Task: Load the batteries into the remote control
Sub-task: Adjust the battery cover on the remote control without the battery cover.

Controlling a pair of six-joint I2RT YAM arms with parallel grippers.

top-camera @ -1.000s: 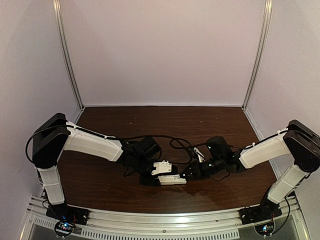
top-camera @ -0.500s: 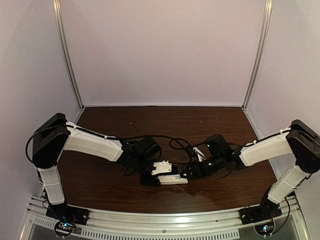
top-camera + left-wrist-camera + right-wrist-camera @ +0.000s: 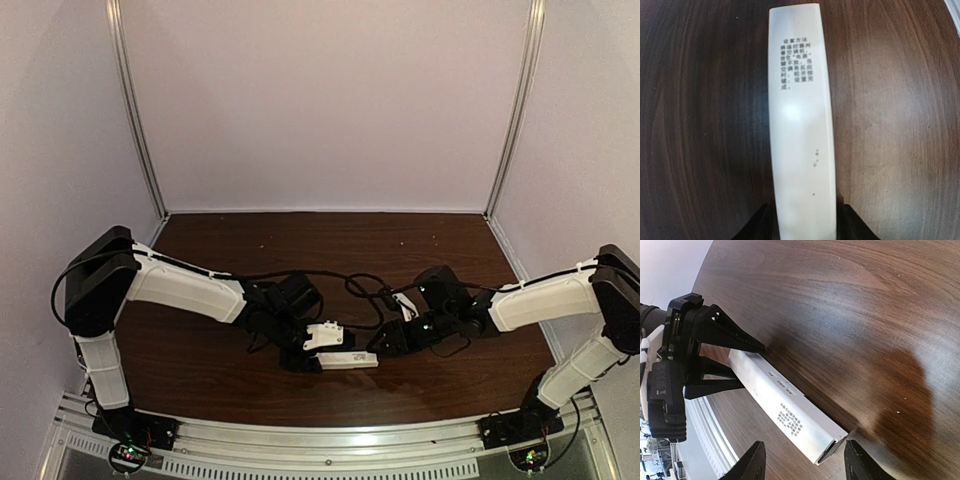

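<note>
The remote control (image 3: 352, 360) is a slim white bar with printed text, seen lengthwise in the left wrist view (image 3: 800, 125). My left gripper (image 3: 308, 358) (image 3: 805, 222) is shut on its near end, one black finger on each long side. In the right wrist view the remote control (image 3: 785, 407) points its free end at me, and that end shows a dark open slot. My right gripper (image 3: 386, 346) (image 3: 804, 446) is open just off that end, touching nothing. The left gripper's fingers (image 3: 722, 335) show at the remote's far end. The batteries are out of view.
Black cables (image 3: 365, 290) loop over the dark wooden table (image 3: 330, 240) between the two wrists. An aluminium rail (image 3: 320, 440) runs along the near edge. Pale enclosure walls (image 3: 330, 100) stand at the back and on both sides.
My right gripper has opened and drawn back to the right, off the remote's free end. The left gripper has kept its hold and place.
</note>
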